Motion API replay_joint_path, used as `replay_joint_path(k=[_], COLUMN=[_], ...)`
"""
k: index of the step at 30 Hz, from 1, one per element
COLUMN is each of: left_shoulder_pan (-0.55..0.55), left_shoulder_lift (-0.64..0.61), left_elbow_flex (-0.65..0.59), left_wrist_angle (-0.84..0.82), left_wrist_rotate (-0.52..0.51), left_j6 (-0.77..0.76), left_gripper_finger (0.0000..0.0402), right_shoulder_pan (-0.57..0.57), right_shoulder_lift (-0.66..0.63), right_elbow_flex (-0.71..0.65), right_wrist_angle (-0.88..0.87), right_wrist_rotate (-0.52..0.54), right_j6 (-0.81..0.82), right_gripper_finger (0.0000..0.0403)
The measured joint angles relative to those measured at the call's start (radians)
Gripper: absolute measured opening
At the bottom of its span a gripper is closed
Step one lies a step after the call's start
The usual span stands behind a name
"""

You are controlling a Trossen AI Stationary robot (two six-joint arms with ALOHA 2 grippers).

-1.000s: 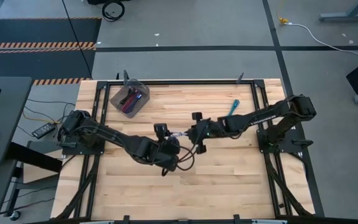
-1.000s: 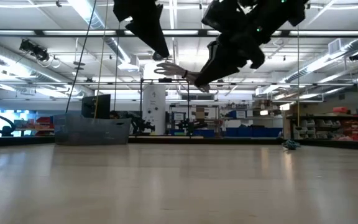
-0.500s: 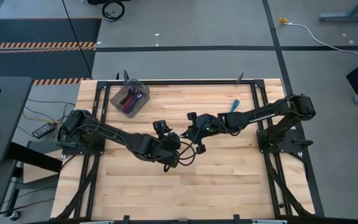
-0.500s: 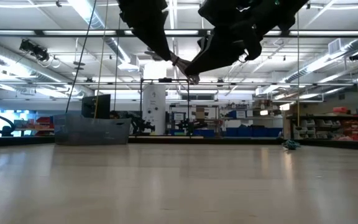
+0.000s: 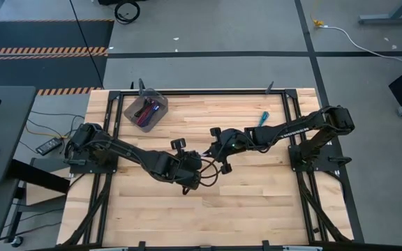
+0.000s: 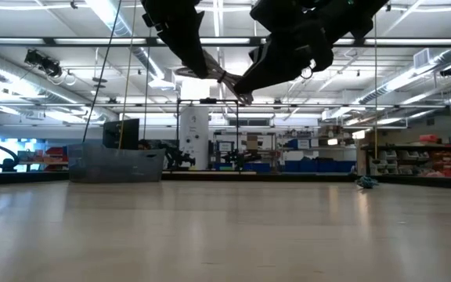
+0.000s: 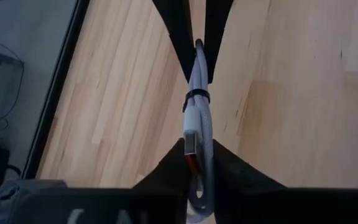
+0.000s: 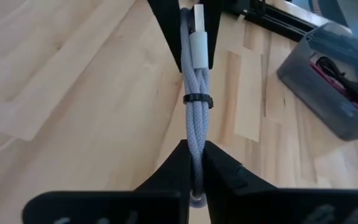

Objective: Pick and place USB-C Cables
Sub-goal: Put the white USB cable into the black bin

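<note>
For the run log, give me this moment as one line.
phase: handover above table | left gripper: shut on white-silver cable | right gripper: shut on it

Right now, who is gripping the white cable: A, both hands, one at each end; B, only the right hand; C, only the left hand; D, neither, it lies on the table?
A: both wrist views show the white cable pinched between the left hand and the right hand.

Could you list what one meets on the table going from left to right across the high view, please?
Clear bin with cables inside → left gripper → white-silver cable, gripped at both ends → right gripper → teal screwdriver lying loose on the table.
</note>
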Motion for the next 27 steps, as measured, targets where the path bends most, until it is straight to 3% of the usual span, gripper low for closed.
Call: replay_joint_path(k=[7, 12, 21, 27], left_shoulder_pan=[0.006, 0.022, 0.150, 0.309], left_shoulder_lift=[0.000, 0.000, 0.000, 0.000], left_elbow_flex=[0.000, 0.000, 0.000, 0.000], left_wrist_angle=[-0.027, -0.086, -0.428, -0.607], left_wrist_rotate=[0.000, 0.001, -0.153, -0.179], left_j6=[0.005, 0.006, -0.127, -0.224], left_gripper_finger=[0.0035, 0.0035, 0.0034, 0.0034], right_shoulder_pan=[-0.009, -0.010, -0.050, -0.096], right_shoulder_lift=[0.000, 0.000, 0.000, 0.000], right_elbow_flex=[0.001, 0.000, -0.001, -0.001], right_wrist_angle=[-0.009, -0.072, -0.208, -0.254], right_wrist_rotate=[0.003, 0.020, 0.334, 0.345], right_j6=[0.033, 0.062, 0.141, 0.215], right_gripper_finger=[0.0055, 0.0112, 0.0251, 0.0279])
